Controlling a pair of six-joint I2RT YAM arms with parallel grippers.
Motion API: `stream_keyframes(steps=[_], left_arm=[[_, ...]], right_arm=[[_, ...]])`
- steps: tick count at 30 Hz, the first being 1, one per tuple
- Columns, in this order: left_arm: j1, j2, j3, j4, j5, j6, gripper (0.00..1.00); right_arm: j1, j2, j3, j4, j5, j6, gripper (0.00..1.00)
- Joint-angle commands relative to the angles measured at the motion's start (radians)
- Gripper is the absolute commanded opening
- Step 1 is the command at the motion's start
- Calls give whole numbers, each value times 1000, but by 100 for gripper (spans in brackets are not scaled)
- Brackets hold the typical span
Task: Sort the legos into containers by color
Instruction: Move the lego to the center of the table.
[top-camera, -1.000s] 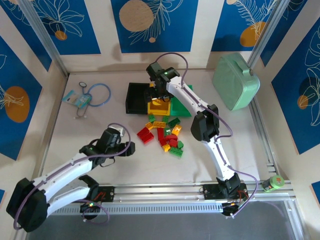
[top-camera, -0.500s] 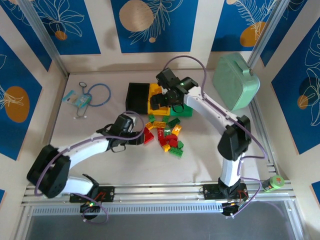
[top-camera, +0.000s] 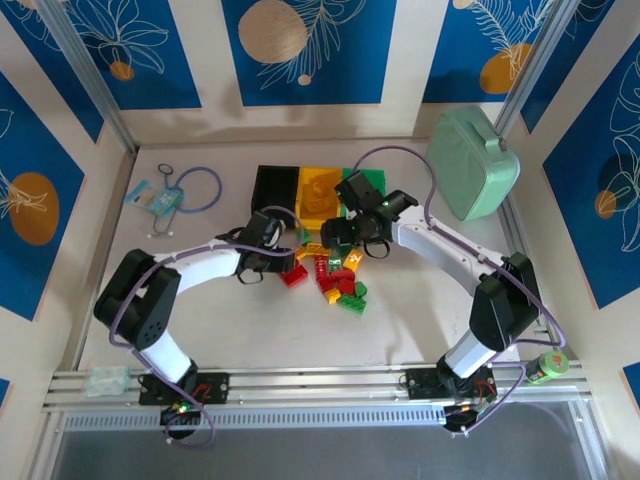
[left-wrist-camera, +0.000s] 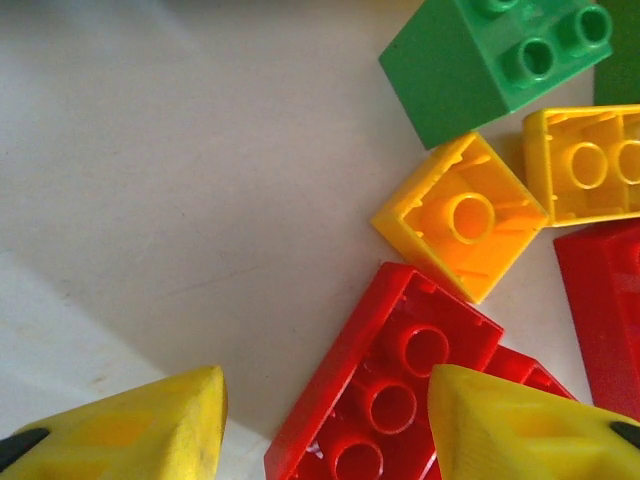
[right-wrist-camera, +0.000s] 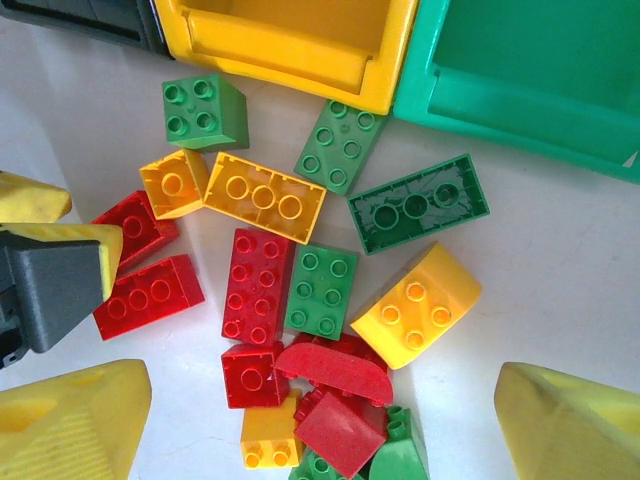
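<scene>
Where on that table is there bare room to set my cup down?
Bare tabletop lies in front, between the two arm bases and the legos. Another patch sits left, between the stethoscope and the left arm. The middle is crowded: legos, bins and both arms meet there.

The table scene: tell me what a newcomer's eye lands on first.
A bright heap of red, yellow and green legos lies mid-table, just on the near side of the joined black, yellow and green containers. Both arms bend in over it: the left gripper straddles an upturned red brick, and the right gripper hangs open above the pile.
</scene>
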Motion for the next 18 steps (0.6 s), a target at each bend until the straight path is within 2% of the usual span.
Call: stream_keyframes(steps=[1, 7, 10, 13, 18], left_arm=[[19, 18, 21, -36, -9, 13, 54], [59, -44, -58, -36, -54, -44, 52], [81, -126, -136, -13, -96, -113, 50], [64, -222, -181, -8, -122, -124, 50], [62, -266, -166, -16, -39, -63, 62]], right_arm=[[-6, -41, -25, 39, -22, 26, 89], [-6, -61, -60, 60, -38, 36, 89], [-6, -61, -69, 67, -43, 40, 89], [0, -58, -72, 75, -49, 44, 88], [18, -48, -64, 87, -53, 47, 89]])
